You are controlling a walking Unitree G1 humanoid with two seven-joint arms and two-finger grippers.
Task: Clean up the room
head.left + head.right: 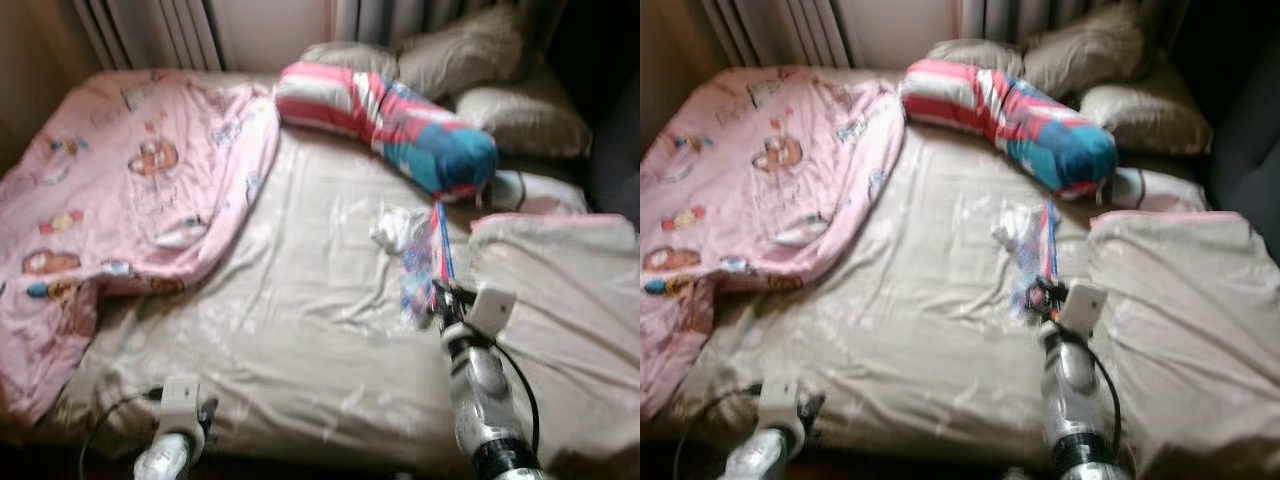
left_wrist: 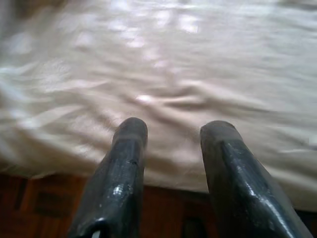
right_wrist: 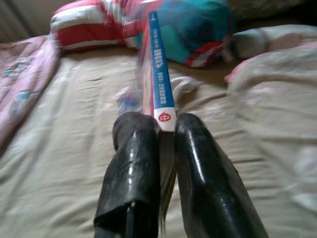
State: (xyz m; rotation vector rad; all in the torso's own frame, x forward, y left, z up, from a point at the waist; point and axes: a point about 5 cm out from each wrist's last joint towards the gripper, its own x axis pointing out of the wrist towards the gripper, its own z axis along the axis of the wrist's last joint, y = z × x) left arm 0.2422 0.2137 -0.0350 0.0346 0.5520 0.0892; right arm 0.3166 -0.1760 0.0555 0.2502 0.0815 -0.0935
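Right fingers (image 3: 166, 130) pinch the blue-edged book over the bed (image 1: 300, 300); left fingers (image 2: 171, 136) hang spread.

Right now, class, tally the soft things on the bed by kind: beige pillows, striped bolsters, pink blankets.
Beige pillows: 3
Striped bolster: 1
Pink cartoon blanket: 1
Total: 5
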